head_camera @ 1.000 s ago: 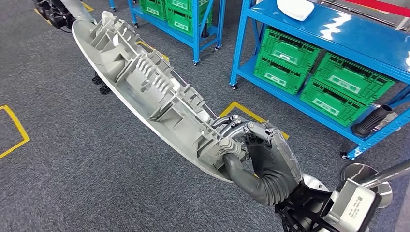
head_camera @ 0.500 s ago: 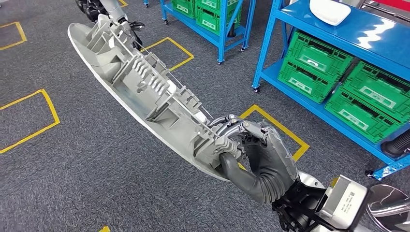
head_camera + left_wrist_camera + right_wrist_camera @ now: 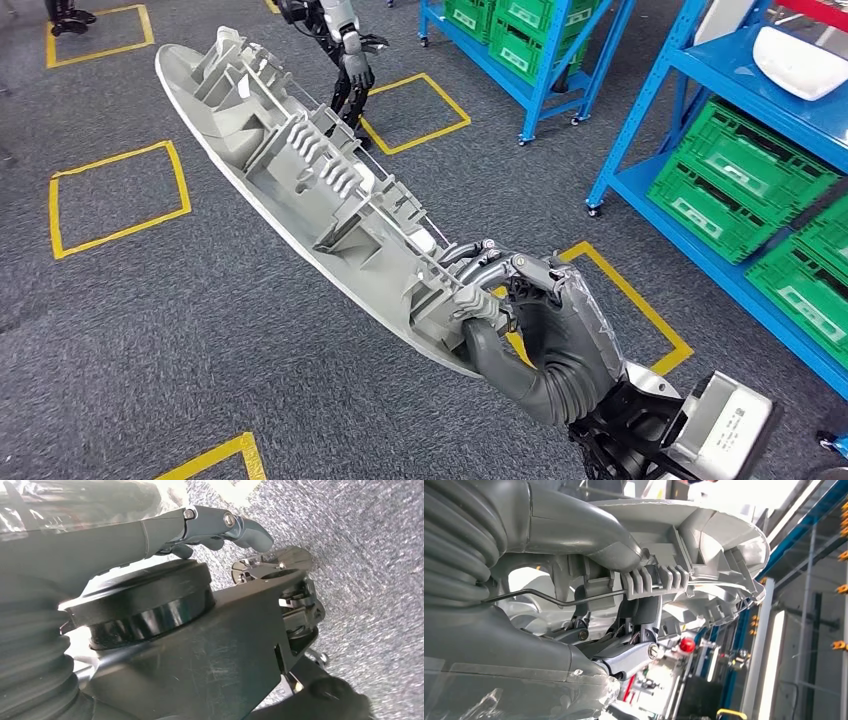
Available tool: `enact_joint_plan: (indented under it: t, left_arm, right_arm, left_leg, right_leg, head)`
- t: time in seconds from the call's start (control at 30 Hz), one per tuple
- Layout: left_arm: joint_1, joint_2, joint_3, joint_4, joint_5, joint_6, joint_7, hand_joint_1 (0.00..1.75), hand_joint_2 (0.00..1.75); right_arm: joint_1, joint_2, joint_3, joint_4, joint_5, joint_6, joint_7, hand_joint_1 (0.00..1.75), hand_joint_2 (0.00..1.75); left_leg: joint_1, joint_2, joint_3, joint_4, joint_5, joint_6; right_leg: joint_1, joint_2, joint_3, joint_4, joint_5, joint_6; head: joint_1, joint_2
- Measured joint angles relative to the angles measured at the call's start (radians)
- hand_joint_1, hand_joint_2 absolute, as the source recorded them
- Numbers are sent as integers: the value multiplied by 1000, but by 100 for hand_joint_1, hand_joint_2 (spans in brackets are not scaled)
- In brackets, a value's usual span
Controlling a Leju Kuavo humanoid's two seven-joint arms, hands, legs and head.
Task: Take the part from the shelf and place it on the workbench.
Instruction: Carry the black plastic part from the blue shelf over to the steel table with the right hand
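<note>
Head view, left to right. Grey carpet floor (image 3: 150, 330) marked with yellow tape squares (image 3: 115, 195), one at far left, another further back near centre.

The part (image 3: 300, 190): long, pale grey plastic moulding, boat-shaped, ribbed on its open upper face with a thin wire rod running along it. Carried in the air above the carpet, touching neither shelf nor bench. It runs diagonally, far end up at upper left, near end low at centre right. Tilted, open ribbed side facing up and toward the camera.

Behind the part's far half, another robot's arm and hand (image 3: 352, 70) hang down over a yellow square; apart from the part.

Right hand (image 3: 530, 320): clamped on the near end of the part. Thick grey thumb reaches into the open ribbed side; metal-jointed fingers (image 3: 480, 255) hook over the upper edge from above. The part extends away from the hand up and leftward, all its length beyond the grip unsupported. Right wrist view confirms: thumb pressed on the ribs, fingers wrapped in among the ribs by the wire rod.

Far right: blue shelving (image 3: 640, 120) with green crates (image 3: 740, 185) on the lower level, a white moulded piece (image 3: 800, 60) on the upper level. Well apart from the part.

Left hand (image 3: 220, 527), seen in left wrist view: fingers partly curled, over carpet, nothing seen in them; the hand is open.
</note>
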Motion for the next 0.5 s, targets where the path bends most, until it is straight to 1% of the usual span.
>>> enact_joint_plan:
  t: [0.03,0.07,0.1,0.13,0.17,0.2,0.23,0.27,0.3,0.33,0.37,0.4,0.43,0.47,0.5]
  left_arm:
    - [0,-1,0,0,0,0,-1,0,175]
    - [0,-1,0,0,0,0,-2,0,175]
    - [1,-2,0,0,0,0,-3,0,175]
    - [3,-2,0,0,-1,1,-3,0,175]
    - [5,-1,0,0,-1,1,-4,0,175]
    - [7,-1,0,0,-1,1,-5,0,175]
    - [9,0,0,0,-2,1,-5,0,175]
    - [10,1,0,0,-2,1,-5,0,175]
    - [10,1,0,0,-2,2,-6,0,175]
    - [9,1,0,0,-2,3,-7,0,175]
    - [8,2,0,0,-2,3,-8,0,175]
    - [8,2,0,0,-3,3,-9,0,175]
    - [7,3,0,0,-3,4,-10,0,175]
    - [8,3,0,0,-4,4,-10,0,175]
    - [9,4,0,1,-4,4,-10,0,175]
  right_arm:
    - [0,0,0,0,1,0,1,175,175]
    - [0,-1,0,-1,3,0,2,175,175]
    - [0,-1,-1,-2,4,0,3,175,175]
    - [1,-2,-1,-2,4,0,4,175,175]
    - [0,-2,-1,-3,5,0,5,175,175]
    - [0,-3,-1,-4,6,0,7,175,175]
    - [0,-3,-1,-4,8,0,9,175,175]
    - [0,-3,-1,-6,10,0,12,175,175]
    - [0,-3,-2,-7,12,0,14,175,175]
    - [0,-3,-2,-8,15,0,16,175,175]
    - [0,-3,-1,-9,16,0,18,175,175]
    - [0,-3,-1,-9,17,0,19,175,175]
    - [1,-3,0,-10,17,0,20,175,175]
    - [1,-3,1,-10,17,0,22,175,175]
    - [1,-3,1,-11,19,0,24,175,175]
  left_leg:
    - [0,-13,-3,5,-1,-4]
    - [0,-24,-9,9,-2,-10]
    - [2,-33,-14,12,-2,-16]
    - [3,-43,-18,13,0,-23]
    - [6,-51,-20,12,2,-29]
    - [7,-52,-22,13,0,-35]
    - [6,-34,-28,25,-9,-41]
    - [4,-8,-42,56,-27,-47]
    - [4,22,-65,109,-54,-52]
    - [4,47,-97,177,-85,-57]
    - [5,56,-126,241,-108,-60]
    - [6,59,-146,282,-117,-61]
    - [6,60,-149,288,-108,-61]
    - [5,63,-132,253,-81,-58]
    - [4,73,-100,190,-46,-53]
  right_leg:
    - [-3,23,30,-71,31,-1]
    - [-5,42,49,-114,46,-2]
    - [-5,55,57,-136,48,-4]
    - [-3,55,59,-139,45,-8]
    - [-2,44,59,-140,46,-14]
    - [-3,33,62,-142,46,-20]
    - [-4,21,67,-146,47,-26]
    - [-5,8,71,-149,46,-32]
    - [-4,-6,76,-150,44,-37]
    - [-3,-20,78,-150,42,-41]
    - [-1,-34,80,-149,39,-43]
    - [0,-47,81,-149,37,-44]
    - [1,-60,82,-149,35,-44]
    - [3,-71,85,-149,33,-43]
    - [4,-82,89,-149,30,-41]
  head:
    - [1,0]
    - [2,0]
    - [2,0]
    - [2,0]
    - [3,0]
    - [3,0]
    - [0,0]
    - [-5,0]
    - [-10,0]
    - [-16,0]
    - [-17,0]
    - [-19,0]
    - [-20,0]
    - [-21,0]
    - [-21,0]
